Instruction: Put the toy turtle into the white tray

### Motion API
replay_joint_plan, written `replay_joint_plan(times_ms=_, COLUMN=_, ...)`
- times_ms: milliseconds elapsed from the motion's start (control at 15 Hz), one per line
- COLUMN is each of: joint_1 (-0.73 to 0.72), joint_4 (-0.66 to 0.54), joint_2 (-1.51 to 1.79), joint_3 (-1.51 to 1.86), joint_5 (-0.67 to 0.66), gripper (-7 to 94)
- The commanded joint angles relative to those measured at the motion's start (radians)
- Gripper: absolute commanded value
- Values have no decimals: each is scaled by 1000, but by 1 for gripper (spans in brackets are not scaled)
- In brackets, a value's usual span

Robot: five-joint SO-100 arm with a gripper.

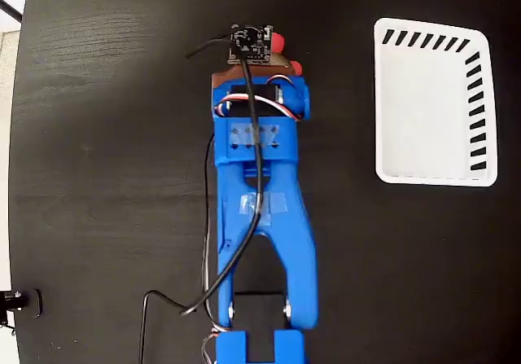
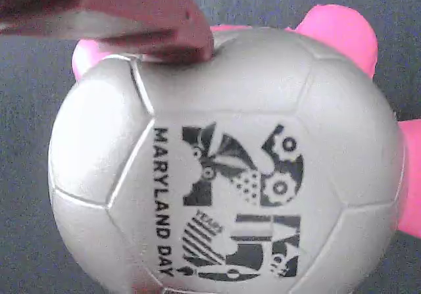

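The toy turtle (image 2: 223,175) fills the wrist view. Its silver-beige shell carries a dark "MARYLAND DAY" logo, and pink-red feet stick out at the upper right and right edge. One reddish-brown finger (image 2: 151,24) lies against the top left of the shell; the other finger is hidden. In the fixed view my gripper (image 1: 256,54) at the end of the blue arm covers the turtle (image 1: 279,41), so only red bits show at its right side. The white tray (image 1: 391,95) with slotted sides sits on the table, well to the right of the gripper, and holds nothing.
The black table (image 1: 114,136) spreads around the arm. Black cables run along the blue arm (image 1: 260,209) down to its base at the bottom edge. The table's left edge meets a pale floor, where a small black clamp (image 1: 20,301) sits.
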Motion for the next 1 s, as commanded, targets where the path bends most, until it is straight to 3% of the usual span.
replay_joint_plan(times_ms=0, joint_1=3, joint_4=-8, joint_2=52, joint_3=0, joint_5=11, gripper=18)
replay_joint_plan(times_ms=200, joint_1=15, joint_4=3, joint_2=81, joint_3=0, joint_5=-23, gripper=0)
replay_joint_plan(times_ms=467, joint_1=26, joint_4=40, joint_2=100, joint_3=-25, joint_5=-97, gripper=0)
replay_joint_plan(times_ms=800, joint_1=40, joint_4=282, joint_2=123, joint_3=-207, joint_5=-261, gripper=0)
replay_joint_plan(times_ms=933, joint_1=44, joint_4=307, joint_2=195, joint_3=-198, joint_5=-301, gripper=0)
